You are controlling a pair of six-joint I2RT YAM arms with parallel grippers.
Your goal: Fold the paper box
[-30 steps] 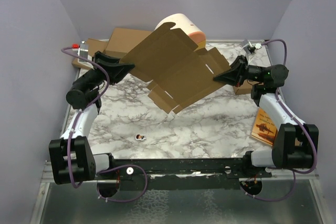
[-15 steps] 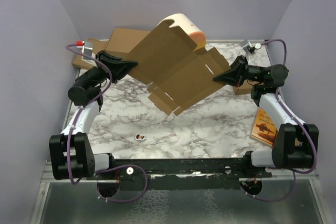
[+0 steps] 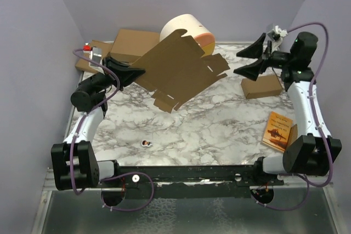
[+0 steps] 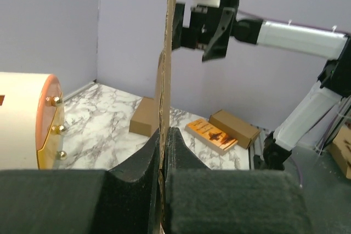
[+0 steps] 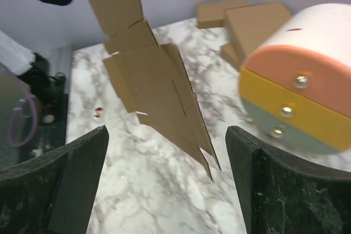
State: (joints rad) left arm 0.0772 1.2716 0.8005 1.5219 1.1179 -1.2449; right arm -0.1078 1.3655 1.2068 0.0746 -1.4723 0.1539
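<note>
The paper box (image 3: 181, 69) is a flat brown die-cut sheet with flaps and slits, held tilted above the marble table. My left gripper (image 3: 140, 72) is shut on its left edge. In the left wrist view the sheet (image 4: 166, 53) stands edge-on, pinched between the black pads (image 4: 164, 135). My right gripper (image 3: 249, 61) is open and raised at the back right, apart from the sheet's right flaps. Through its wide jaws (image 5: 166, 132) I see the sheet (image 5: 148, 80) hanging ahead, its lower corner pointing at the marble.
A cream drum with an orange and yellow face (image 3: 186, 28) stands at the back behind the sheet. Larger brown cartons (image 3: 134, 42) lie at the back left. A small brown carton (image 3: 262, 86) and an orange book (image 3: 277, 130) lie on the right. A small sticker (image 3: 145, 143) sits near the front.
My right gripper has opened, let go of the sheet's right edge and moved up and back to the right. The sheet has swung left, now hanging from the left gripper alone.
</note>
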